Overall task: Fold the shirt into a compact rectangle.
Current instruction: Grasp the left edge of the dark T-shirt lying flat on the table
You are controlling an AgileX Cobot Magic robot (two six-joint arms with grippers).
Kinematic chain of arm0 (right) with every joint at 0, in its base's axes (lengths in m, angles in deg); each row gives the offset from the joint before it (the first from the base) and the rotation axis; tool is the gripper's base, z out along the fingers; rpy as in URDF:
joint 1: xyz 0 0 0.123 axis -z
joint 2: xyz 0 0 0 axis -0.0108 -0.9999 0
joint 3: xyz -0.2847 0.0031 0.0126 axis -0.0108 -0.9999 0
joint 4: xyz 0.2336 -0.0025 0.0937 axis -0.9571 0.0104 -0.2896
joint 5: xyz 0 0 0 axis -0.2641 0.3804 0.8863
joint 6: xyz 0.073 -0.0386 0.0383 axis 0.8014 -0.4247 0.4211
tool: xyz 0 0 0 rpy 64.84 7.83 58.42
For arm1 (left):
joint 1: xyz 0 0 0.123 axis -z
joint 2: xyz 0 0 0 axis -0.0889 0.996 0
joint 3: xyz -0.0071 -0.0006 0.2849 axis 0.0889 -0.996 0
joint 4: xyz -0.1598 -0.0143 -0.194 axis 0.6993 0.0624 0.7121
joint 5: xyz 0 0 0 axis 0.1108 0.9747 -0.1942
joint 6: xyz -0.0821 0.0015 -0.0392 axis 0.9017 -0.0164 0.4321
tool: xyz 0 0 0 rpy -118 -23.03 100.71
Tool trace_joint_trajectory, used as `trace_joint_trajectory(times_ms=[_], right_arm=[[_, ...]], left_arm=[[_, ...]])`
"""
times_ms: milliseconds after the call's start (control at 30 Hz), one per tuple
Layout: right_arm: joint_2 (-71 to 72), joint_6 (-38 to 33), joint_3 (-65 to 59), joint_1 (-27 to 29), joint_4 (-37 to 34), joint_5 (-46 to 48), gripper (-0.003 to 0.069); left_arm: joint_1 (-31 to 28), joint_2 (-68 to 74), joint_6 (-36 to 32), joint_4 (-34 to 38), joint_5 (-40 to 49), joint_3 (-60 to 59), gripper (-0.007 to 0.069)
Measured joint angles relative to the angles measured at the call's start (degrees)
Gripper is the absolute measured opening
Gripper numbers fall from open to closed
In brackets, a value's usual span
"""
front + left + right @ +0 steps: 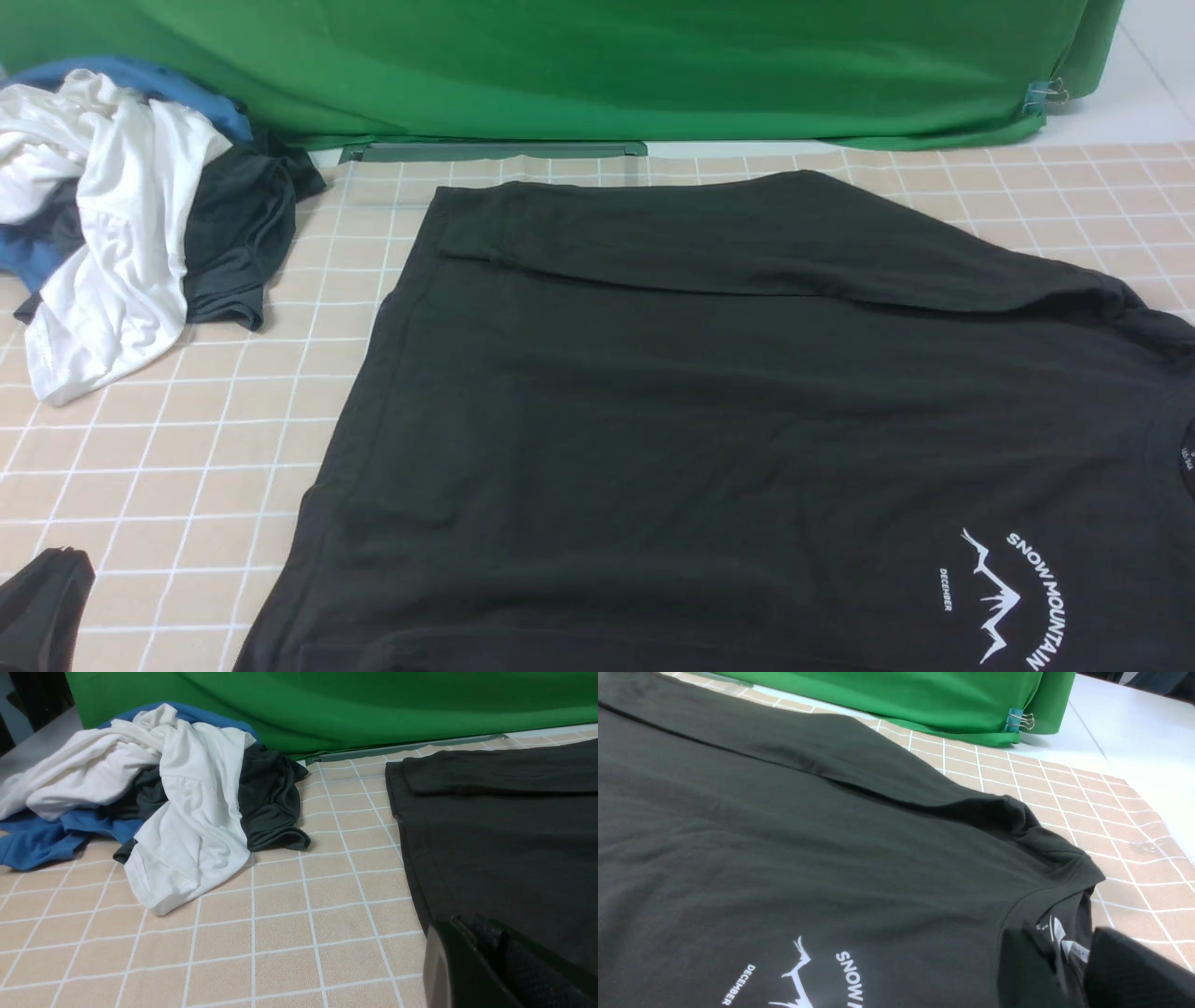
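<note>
Across the checked tablecloth (187, 467) we see the shirt (653, 401) spread flat, chest up, filling the middle and right. We judge it is laid out this way so the folds land square. Its far sleeve (747, 243) lies folded in over the body, which narrows the outline. The spare clothes pile (121, 215) sits far left, well apart. Our left gripper (462, 933) is pressed together and empty, off the hem corner. Our right gripper (1064, 970) hovers clear of the collar (1045, 900), jaws apart.
</note>
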Motion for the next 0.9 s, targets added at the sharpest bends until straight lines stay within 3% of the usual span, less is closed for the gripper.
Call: trace_joint_trajectory(times_ms=[900], right_arm=[[0.00,0.00,0.00,0.00,0.00,0.00,0.0239]], left_arm=[[0.00,0.00,0.41,0.39,-2.11,0.00,0.0022]])
